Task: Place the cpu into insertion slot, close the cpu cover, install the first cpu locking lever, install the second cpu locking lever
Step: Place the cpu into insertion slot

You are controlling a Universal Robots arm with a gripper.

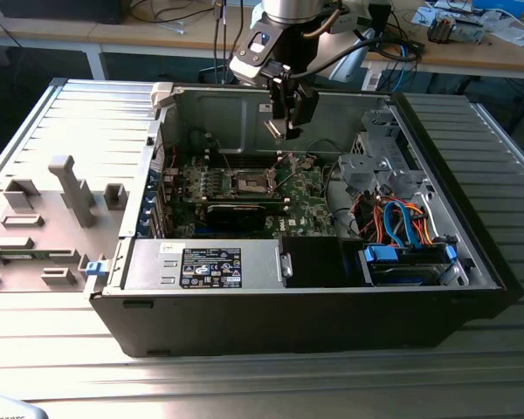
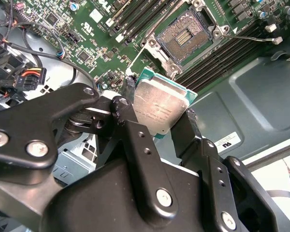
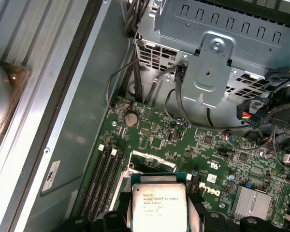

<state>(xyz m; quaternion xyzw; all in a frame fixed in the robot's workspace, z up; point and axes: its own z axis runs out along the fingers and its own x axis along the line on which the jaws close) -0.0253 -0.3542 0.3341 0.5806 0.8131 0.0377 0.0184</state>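
My gripper (image 1: 285, 131) hangs above the open computer case, shut on the cpu (image 2: 160, 105), a flat silvery square with a green edge. Both wrist views show black fingers (image 2: 127, 89) clamping opposite edges of the cpu (image 3: 157, 207). The insertion slot (image 2: 184, 35) lies open and bare on the green motherboard (image 1: 310, 209), a short way below and off to one side of the chip. In the exterior view the insertion slot (image 1: 251, 182) sits below the gripper and slightly towards the exterior view's left. The thin silver cpu cover (image 2: 154, 36) stands raised along one side of the slot.
Long memory slots (image 2: 227, 50) flank the socket. A metal drive cage (image 3: 217, 53) with cables (image 1: 393, 218) fills the case at the exterior view's right. The power supply (image 1: 210, 264) lines the near wall. A grey panel (image 1: 52, 209) with fixtures lies at the exterior view's left.
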